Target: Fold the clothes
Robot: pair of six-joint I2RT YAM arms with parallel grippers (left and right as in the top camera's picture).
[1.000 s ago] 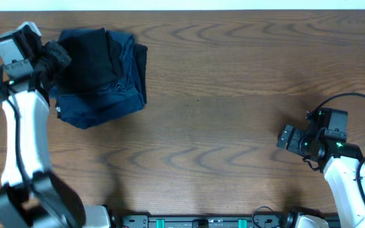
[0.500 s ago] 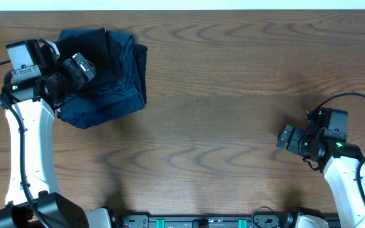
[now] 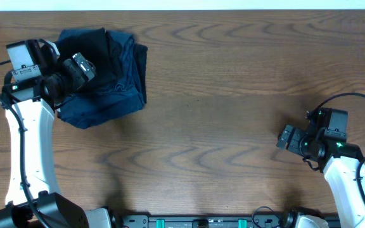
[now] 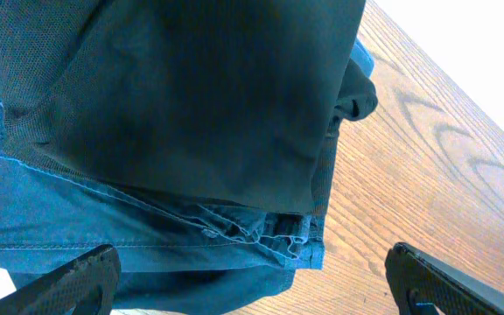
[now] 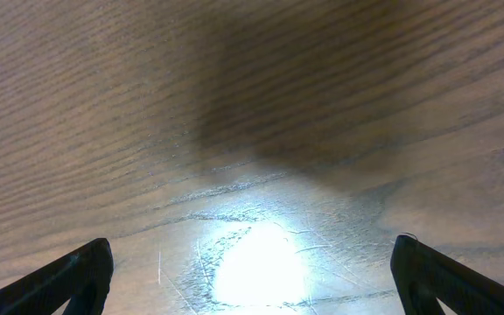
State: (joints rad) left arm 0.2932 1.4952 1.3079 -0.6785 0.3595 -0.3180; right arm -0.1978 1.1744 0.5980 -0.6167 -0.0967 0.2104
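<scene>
Left gripper (image 4: 250, 278) hovers wide open over the black T-shirt (image 4: 191, 96), gripping nothing. Right gripper (image 5: 252, 276) gapes empty above the table (image 5: 147, 105).

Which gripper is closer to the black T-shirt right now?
Left. The left gripper is open, directly over the black T-shirt, which lies on the dark blue stack. The right gripper is far across the table, over bare wood.

No text, label, brand or number can be read on the black T-shirt (image 4: 191, 96), the dark blue folded stack (image 3: 100, 107) or the wooden table (image 3: 233, 95).
</scene>
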